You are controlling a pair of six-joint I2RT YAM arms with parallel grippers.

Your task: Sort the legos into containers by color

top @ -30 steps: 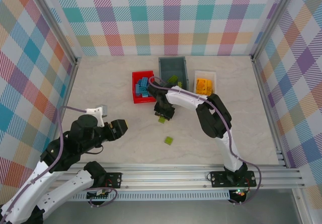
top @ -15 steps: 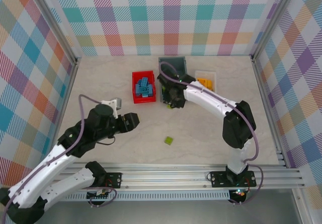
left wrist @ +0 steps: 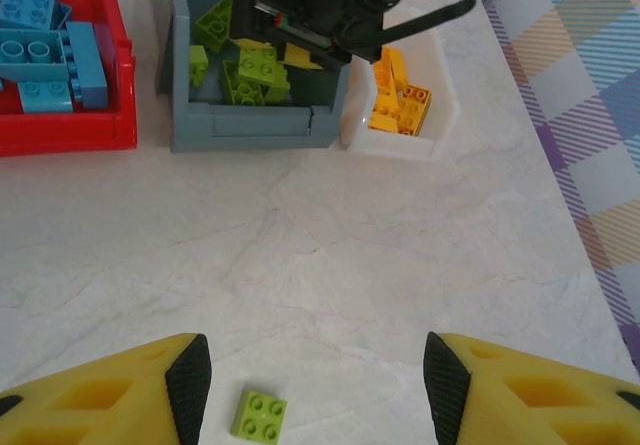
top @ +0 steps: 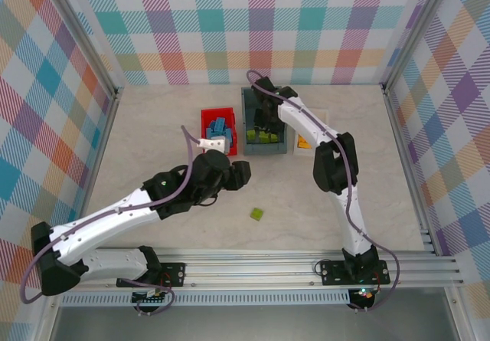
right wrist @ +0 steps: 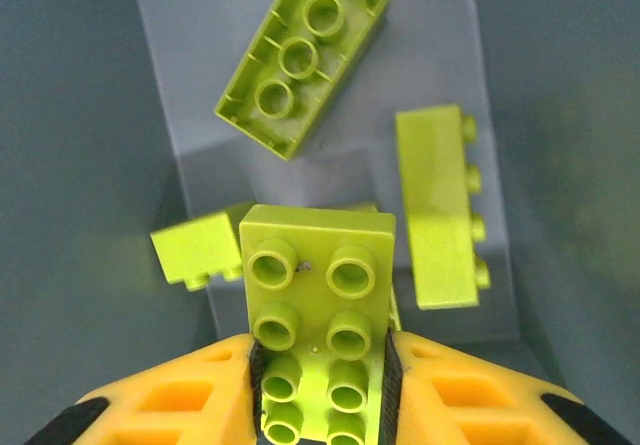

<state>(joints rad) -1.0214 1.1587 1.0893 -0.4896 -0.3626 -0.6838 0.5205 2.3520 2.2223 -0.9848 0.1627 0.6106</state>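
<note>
Logging the top external view first: the right gripper (top: 264,125) hangs down inside the grey bin (top: 249,148) at the far side of the surface (top: 153,126); how its jaws stand cannot be told from here. The red bin (top: 205,143) sits just left of the grey one with blue bricks (top: 218,132) in it, and the white tray (top: 321,115) just right of it holds orange bricks (top: 305,142). The left gripper (top: 239,172) hovers over mid-surface, near the red bin's front corner. One loose lime brick (top: 256,214) lies alone on the surface, nearer the arm bases and well apart from all three bins. Left wrist view: the left gripper (left wrist: 312,385) is spread wide with nothing between its fingers (left wrist: 190,385); the loose lime brick (left wrist: 260,415) lies studs up on the surface near the left finger, not touched. Beyond it are the red bin, the grey bin with lime bricks (left wrist: 245,70) and the white tray, with the right arm's dark wrist above the grey bin. Right wrist view: the right gripper (right wrist: 322,365) is narrow, clamped on the held lime brick (right wrist: 315,295), studs facing the camera, above the grey bin's floor (right wrist: 120,115). Three more lime bricks rest below: one underside up (right wrist: 300,60), one on its side (right wrist: 440,210), one small (right wrist: 200,250).
</note>
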